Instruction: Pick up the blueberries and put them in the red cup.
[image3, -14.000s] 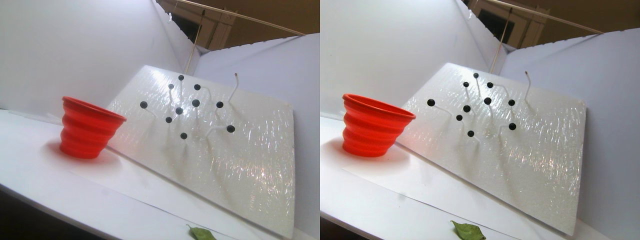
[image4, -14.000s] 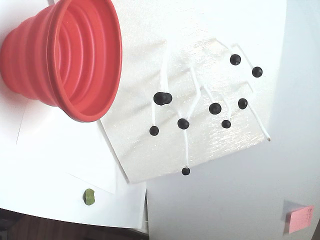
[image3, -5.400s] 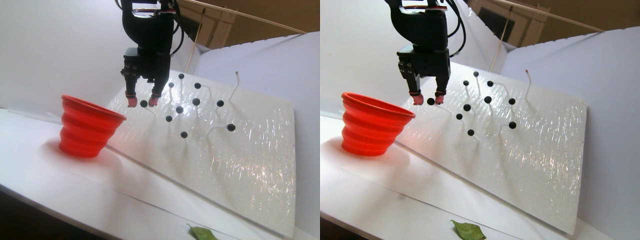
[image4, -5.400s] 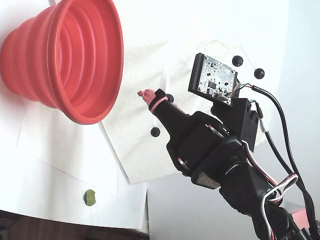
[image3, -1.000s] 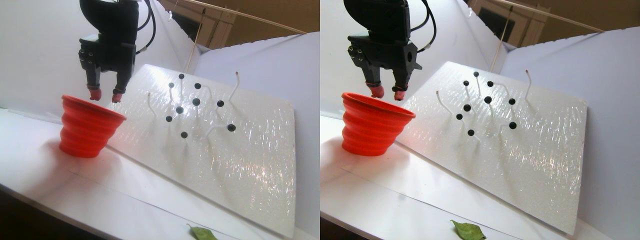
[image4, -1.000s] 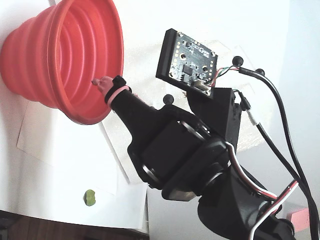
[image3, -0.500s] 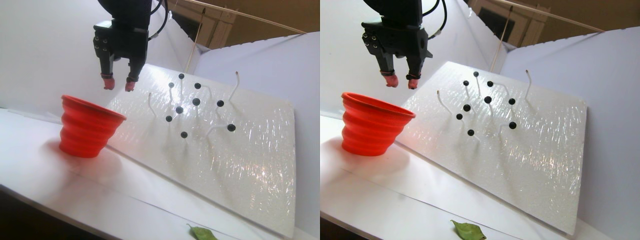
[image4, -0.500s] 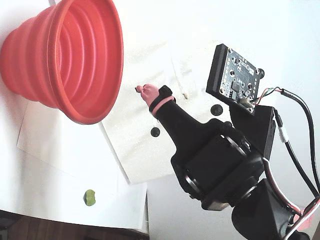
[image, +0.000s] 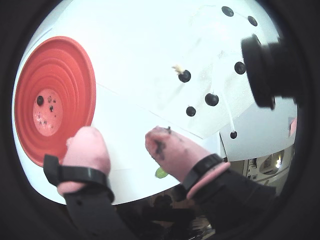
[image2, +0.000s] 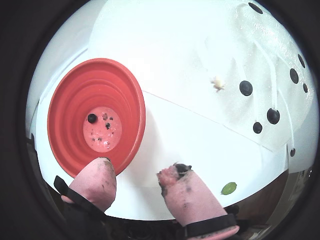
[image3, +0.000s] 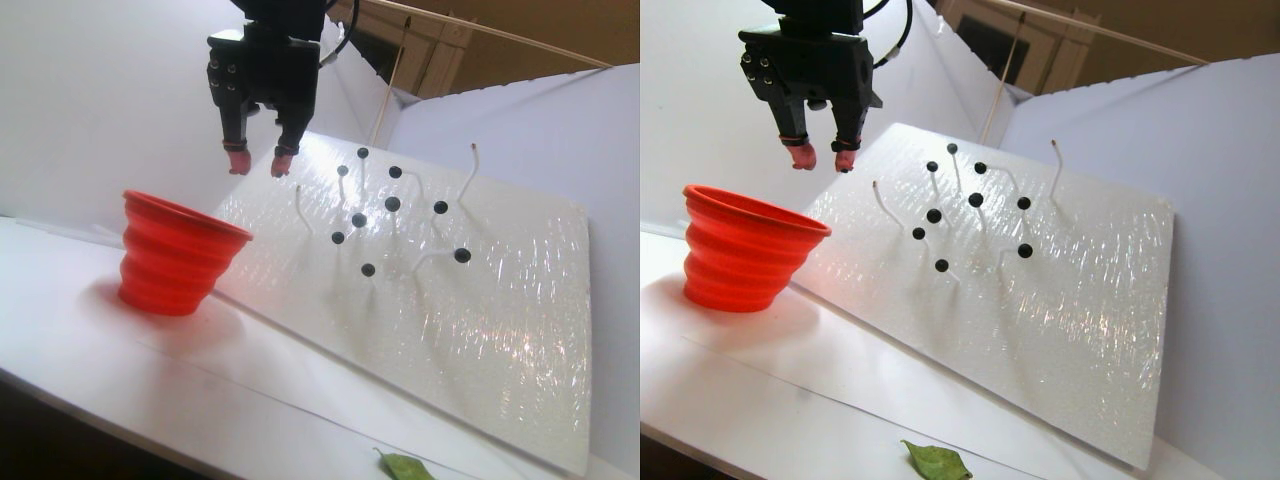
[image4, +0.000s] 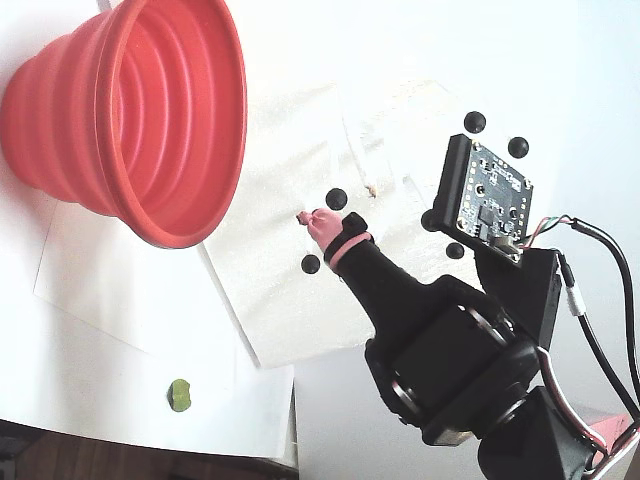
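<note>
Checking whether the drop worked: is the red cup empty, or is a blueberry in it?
Not empty. In a wrist view the red cup holds one blueberry on its floor, beside dark specks. The gripper hovers with jaws open, holding nothing.

The gripper (image3: 259, 163) hung fingertips-down from a black arm that entered the stereo pair view at 12 o'clock. Its jaws stood apart with nothing between them. Both fingers (image2: 190, 197) carried pink tip covers secured by black bands; in both wrist views the tips were smudged dark.
</note>
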